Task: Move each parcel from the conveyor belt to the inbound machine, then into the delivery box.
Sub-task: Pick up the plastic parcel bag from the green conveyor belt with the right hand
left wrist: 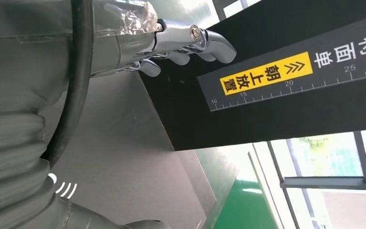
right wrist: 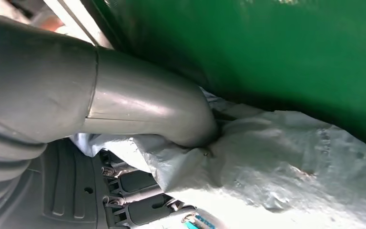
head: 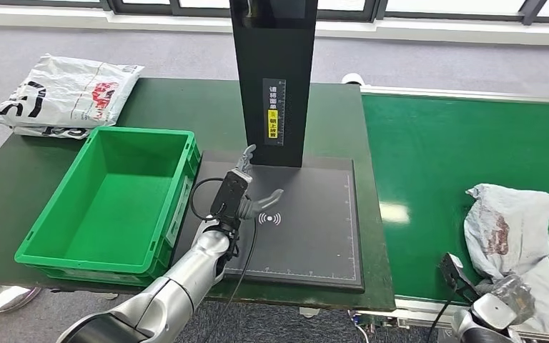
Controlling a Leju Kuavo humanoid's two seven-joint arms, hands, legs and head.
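Note:
A crumpled grey parcel (head: 512, 230) lies on the green conveyor belt (head: 443, 164) at the right. My right hand (head: 502, 299) grips its near end at the belt's front edge; in the right wrist view the thumb (right wrist: 147, 109) presses into the grey parcel (right wrist: 290, 162) with darker fingers (right wrist: 138, 195) beneath it. My left hand (head: 246, 190) hovers empty, fingers apart, over the inbound machine's black pad (head: 314, 236), just before its black post (head: 275, 78). The left wrist view has the left hand's fingers (left wrist: 190, 43) stretched toward the post's yellow label (left wrist: 267, 74). The green delivery box (head: 107, 193) stands empty at the left.
White printed parcels (head: 64, 93) are stacked on the dark table (head: 186, 100) behind the green box. The box's right wall is close beside my left forearm. Grey floor runs beyond the table.

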